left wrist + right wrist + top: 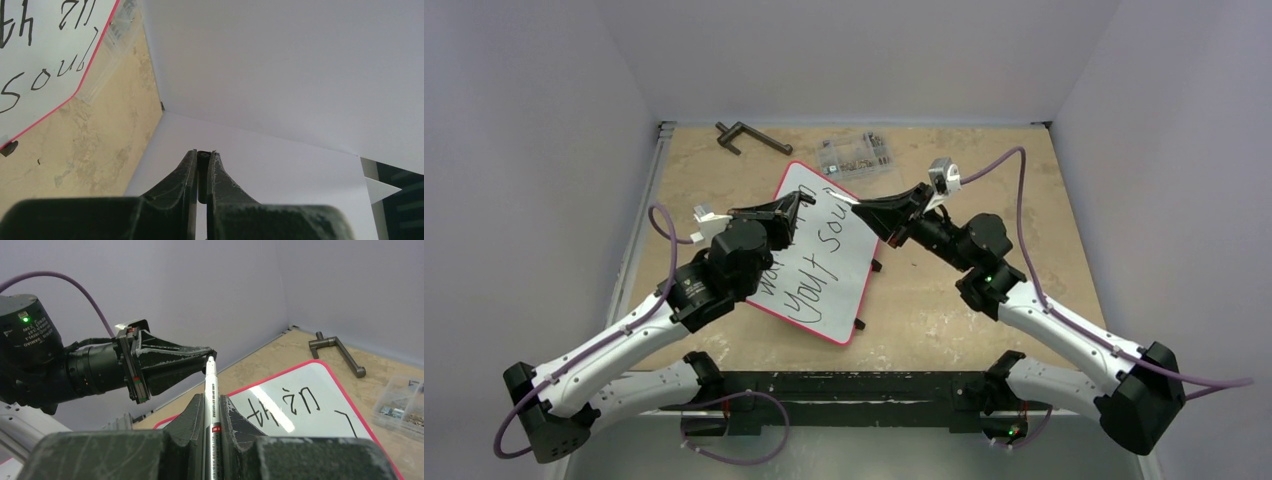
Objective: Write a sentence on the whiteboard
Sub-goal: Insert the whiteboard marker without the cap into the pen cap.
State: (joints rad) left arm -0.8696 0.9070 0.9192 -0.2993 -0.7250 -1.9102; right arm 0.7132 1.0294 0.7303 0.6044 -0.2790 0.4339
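Observation:
The whiteboard point(849, 250) with its thin red rim lies diagonally on the tan table. The sentence point(809, 268) in black marker fills two lines; "soul" reads in the left wrist view point(45, 75), and more letters show in the right wrist view point(287, 405). My right gripper point(210, 397) is shut on a white marker point(210, 382), tip pointing forward. My left gripper point(203, 155) is shut on a small black cap point(203, 172). Above the board's far end, the two grippers face each other point(809, 200) point(856, 208). The marker tip sits a little short of the left gripper's fingertips point(209, 353).
A clear plastic box of small parts point(859, 155) stands beyond the board's far corner. A dark metal crank handle point(749, 137) lies at the back left. White walls close in the table on three sides. The board's black feet point(858, 323) show at its right edge.

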